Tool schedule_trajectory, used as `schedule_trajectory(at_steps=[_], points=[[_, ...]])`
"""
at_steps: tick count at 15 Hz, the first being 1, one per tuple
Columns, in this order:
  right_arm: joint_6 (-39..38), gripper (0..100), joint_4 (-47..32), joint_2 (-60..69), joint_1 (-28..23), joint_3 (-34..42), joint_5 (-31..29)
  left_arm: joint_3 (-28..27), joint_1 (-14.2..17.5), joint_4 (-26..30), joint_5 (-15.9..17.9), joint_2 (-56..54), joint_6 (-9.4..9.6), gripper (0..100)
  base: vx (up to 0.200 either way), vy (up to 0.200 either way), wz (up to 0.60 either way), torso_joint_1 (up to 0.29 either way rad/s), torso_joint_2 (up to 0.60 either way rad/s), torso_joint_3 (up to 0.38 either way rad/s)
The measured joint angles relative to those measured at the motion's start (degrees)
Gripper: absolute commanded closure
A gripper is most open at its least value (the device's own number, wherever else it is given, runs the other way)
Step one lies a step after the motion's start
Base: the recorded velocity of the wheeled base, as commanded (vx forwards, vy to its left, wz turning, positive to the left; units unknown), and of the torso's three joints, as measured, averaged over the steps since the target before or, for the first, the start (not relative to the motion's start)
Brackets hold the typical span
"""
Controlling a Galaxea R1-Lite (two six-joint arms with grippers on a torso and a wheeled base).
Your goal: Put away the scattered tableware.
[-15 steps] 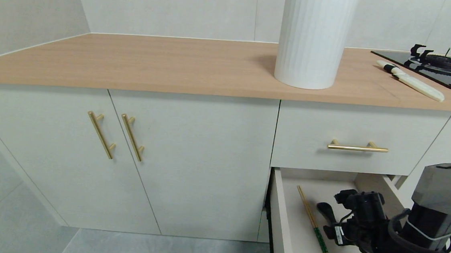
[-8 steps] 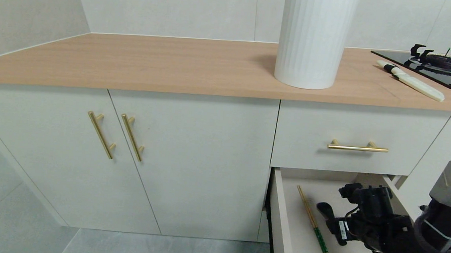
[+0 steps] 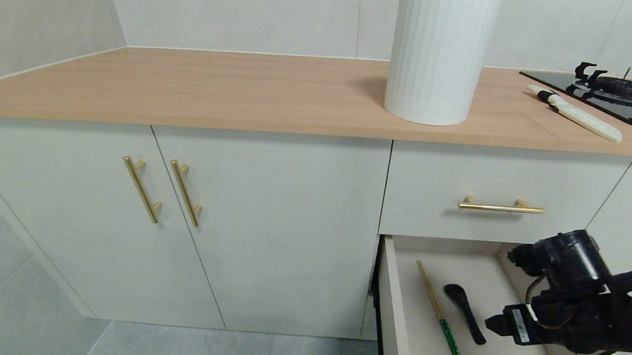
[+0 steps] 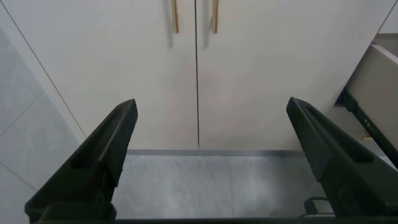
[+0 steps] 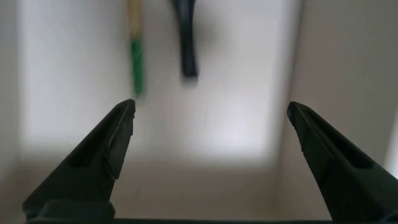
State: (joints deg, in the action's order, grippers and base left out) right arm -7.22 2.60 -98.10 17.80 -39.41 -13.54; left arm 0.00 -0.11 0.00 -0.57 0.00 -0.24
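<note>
**Black spoon (image 3: 466, 314) and chopsticks (image 3: 437, 308) lie in the open drawer (image 3: 390, 307); the knife (image 3: 577, 114) is not yet stowed.**
The right gripper (image 5: 210, 109) hovers over the drawer, jaws apart and empty. The left gripper (image 4: 211, 106) has its jaws apart too. The next move is probably a reach up to the table (image 3: 244, 90) for the white knife beside the hob (image 3: 621, 91).

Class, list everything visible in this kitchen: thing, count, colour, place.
Worktop: one, wood-brown, over the cabinets.
Ribbed container: one, white, on the worktop.
Knife: one, cream, on the worktop by the hob.
Hob: one, black, worktop's right end.
Cabinet doors: two, pale, under the worktop.
Upper drawer: one, pale, shut.
Lower drawer: one, pale, open.
Chopsticks: one pair, wooden, green-tipped, in the lower drawer.
Spoon: one, black, beside the chopsticks.
Left tool: black, open, facing the cabinet doors.
Right tool: black, open, above the lower drawer.
</note>
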Motion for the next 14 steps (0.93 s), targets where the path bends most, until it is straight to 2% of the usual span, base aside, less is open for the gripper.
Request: schedule_trajectory(at_steps=[2, 7, 14], points=[[-3.2, 0, -10.7, 7.1, 1.7, -5.4, 4.3, 0.0, 0.0, 0.0, 0.0, 0.0, -0.02, 0, 0.000, 0.000, 0.00, 0.000, 0.00, 0.000], [-4.3, 0, -15.0, 14.0, 4.2, -8.8, 5.7, 0.0, 0.0, 0.0, 0.0, 0.0, -0.02, 0, 0.000, 0.000, 0.00, 0.000, 0.00, 0.000], [-4.0, 0, -17.2, 14.8, 4.6, -8.9, 5.5, 0.0, 0.0, 0.0, 0.0, 0.0, -0.07, 0, -0.200, 0.000, 0.00, 0.005, 0.00, 0.002]])
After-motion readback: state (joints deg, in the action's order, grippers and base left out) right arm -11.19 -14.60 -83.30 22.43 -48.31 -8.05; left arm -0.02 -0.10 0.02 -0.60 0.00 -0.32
